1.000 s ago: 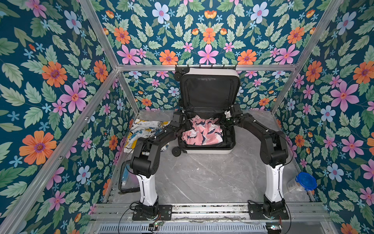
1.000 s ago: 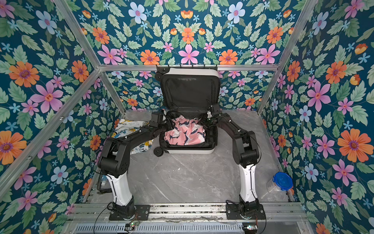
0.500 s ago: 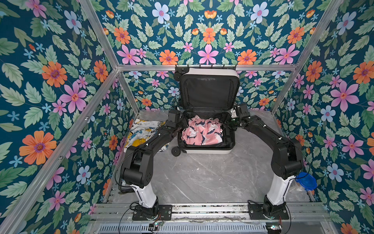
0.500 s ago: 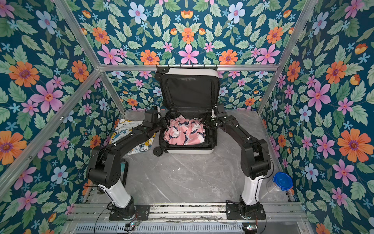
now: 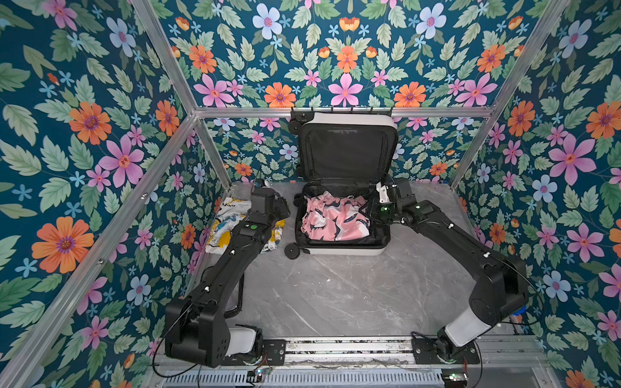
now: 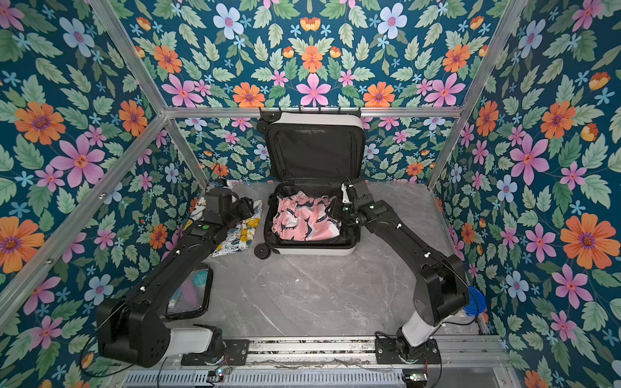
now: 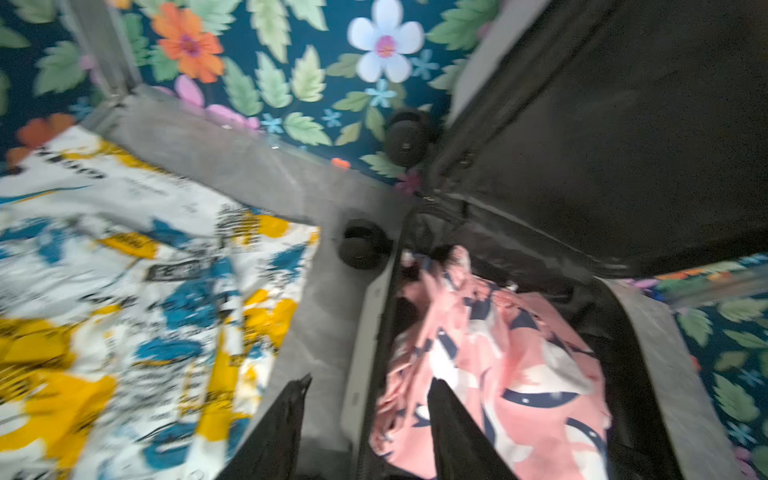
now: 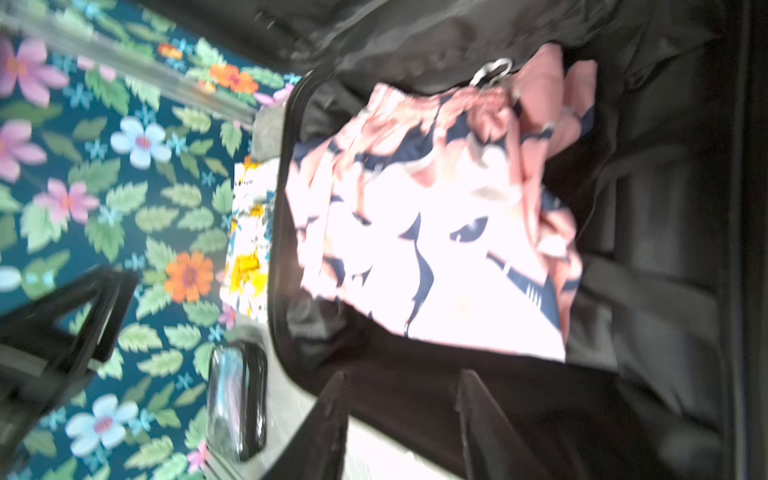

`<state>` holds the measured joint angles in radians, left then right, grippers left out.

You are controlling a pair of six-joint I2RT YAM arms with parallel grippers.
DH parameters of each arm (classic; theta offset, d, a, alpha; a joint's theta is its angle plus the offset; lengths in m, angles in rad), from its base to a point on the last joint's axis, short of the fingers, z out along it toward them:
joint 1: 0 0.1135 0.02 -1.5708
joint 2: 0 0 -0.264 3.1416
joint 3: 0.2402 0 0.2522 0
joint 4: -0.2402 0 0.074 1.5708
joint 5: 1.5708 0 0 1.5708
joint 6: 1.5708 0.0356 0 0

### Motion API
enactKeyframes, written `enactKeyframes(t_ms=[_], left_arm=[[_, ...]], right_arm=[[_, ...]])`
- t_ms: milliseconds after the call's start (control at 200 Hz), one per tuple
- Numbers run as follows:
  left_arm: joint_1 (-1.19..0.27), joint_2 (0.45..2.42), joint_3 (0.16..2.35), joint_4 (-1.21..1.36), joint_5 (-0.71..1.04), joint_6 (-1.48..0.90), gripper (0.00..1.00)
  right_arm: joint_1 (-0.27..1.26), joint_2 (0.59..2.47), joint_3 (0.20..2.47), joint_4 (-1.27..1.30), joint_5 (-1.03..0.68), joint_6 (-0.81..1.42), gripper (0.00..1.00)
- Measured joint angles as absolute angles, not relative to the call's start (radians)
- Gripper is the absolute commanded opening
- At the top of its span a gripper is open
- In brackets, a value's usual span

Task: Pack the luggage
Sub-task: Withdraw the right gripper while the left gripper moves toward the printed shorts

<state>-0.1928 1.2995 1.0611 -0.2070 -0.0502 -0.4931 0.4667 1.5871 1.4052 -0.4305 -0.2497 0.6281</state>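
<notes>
Luggage (image 5: 346,154) lies open between arms. Left gripper (image 7: 370,380) just beside its left rim, right gripper (image 8: 403,374) over right rim. Both jaws apart, empty.

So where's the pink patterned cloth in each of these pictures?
In a top view: pink cloth at centre, inside the open suitcase.
In a top view: the cloth in the same spot, inside the suitcase.
Left wrist view: the cloth just past the left gripper, in the suitcase.
Right wrist view: mid-picture, ahead of the right gripper.
Shared landmark: the suitcase's black lining around it.
</notes>
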Motion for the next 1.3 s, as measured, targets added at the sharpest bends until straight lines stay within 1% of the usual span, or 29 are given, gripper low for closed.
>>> enactKeyframes(t_ms=[75,175,235,340,465,580,890,1090,1190,1300], left_arm=[[-0.084,1.263,1.005,-0.239,-0.032,-0.506,0.52],[0.053,1.240,0.923,-0.257,0.041,-0.567,0.54],[0.103,1.238,0.876,-0.255,0.098,-0.610,0.53],[0.145,1.254,0.789,-0.199,0.200,-0.712,0.52],[0.155,1.286,0.725,-0.115,0.264,-0.828,0.52],[0.154,1.311,0.689,-0.036,0.286,-0.909,0.53],[0.141,1.325,0.591,0.113,0.287,-1.081,0.54],[0.114,1.344,0.567,0.173,0.280,-1.137,0.52],[0.114,1.304,0.514,0.185,0.250,-1.182,0.52],[0.115,1.193,0.460,0.164,0.205,-1.212,0.56]], right_arm=[[0.522,1.541,1.376,-0.435,-0.225,0.605,0.52],[0.610,1.486,1.324,-0.469,-0.179,0.581,0.55],[0.664,1.463,1.297,-0.482,-0.154,0.572,0.55],[0.732,1.443,1.269,-0.505,-0.107,0.567,0.56],[0.802,1.439,1.254,-0.521,-0.054,0.570,0.56],[0.849,1.446,1.248,-0.521,-0.027,0.570,0.56],[0.854,1.449,1.213,-0.519,0.004,0.600,0.57],[0.854,1.461,1.219,-0.519,0.010,0.604,0.58],[0.854,1.459,1.216,-0.519,0.014,0.604,0.59],[0.854,1.446,1.205,-0.519,0.022,0.604,0.60]])
